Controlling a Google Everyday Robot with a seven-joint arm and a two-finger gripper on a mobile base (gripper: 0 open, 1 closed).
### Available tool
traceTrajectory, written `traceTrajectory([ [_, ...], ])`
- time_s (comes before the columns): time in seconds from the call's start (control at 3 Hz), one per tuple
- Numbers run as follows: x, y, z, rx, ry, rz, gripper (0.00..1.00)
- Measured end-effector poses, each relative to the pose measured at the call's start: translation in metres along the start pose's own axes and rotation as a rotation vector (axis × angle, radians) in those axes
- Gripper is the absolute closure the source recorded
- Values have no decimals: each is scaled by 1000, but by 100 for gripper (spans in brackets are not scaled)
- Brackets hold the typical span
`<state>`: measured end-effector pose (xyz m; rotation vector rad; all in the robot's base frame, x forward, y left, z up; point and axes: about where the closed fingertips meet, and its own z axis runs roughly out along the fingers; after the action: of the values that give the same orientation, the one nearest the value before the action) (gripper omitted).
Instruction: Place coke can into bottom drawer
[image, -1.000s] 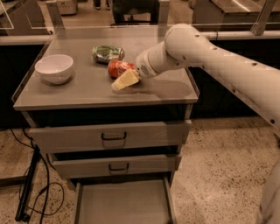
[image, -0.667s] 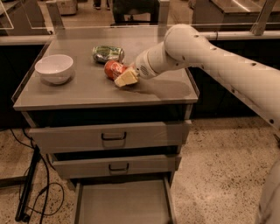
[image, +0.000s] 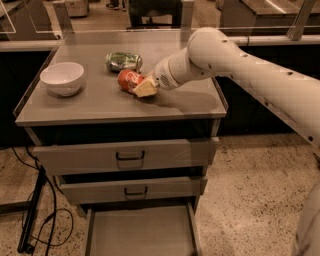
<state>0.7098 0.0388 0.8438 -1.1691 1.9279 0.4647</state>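
Grey bottom drawer (image: 140, 232) pulled open far below the gripper (image: 145, 88), white bowl (image: 62, 77) well left of it, gripper low over the cabinet top (image: 100, 106), its grip cannot be told, red-orange coke can (image: 128, 80) on its side touching it, white lettering unreadable

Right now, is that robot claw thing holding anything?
Gripper: down against the coke can on the cabinet top; whether it is open, closed or holding the can cannot be told.

The matt cream plastic gripper (image: 145, 88) (smooth-skinned) is at the glossy metal coke can (image: 127, 79) on the dull grey metal counter (image: 100, 107).
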Motion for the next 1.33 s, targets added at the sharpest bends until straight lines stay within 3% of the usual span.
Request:
traceTrajectory([
  [0.33, 0, 0, 0, 0, 0, 0, 100],
  [0.67, 0, 0, 0, 0, 0, 0, 100],
  [1.0, 3, 4, -13, 36, 17, 7, 100],
  [1.33, 4, 13, -50, 99, -6, 3, 100],
])
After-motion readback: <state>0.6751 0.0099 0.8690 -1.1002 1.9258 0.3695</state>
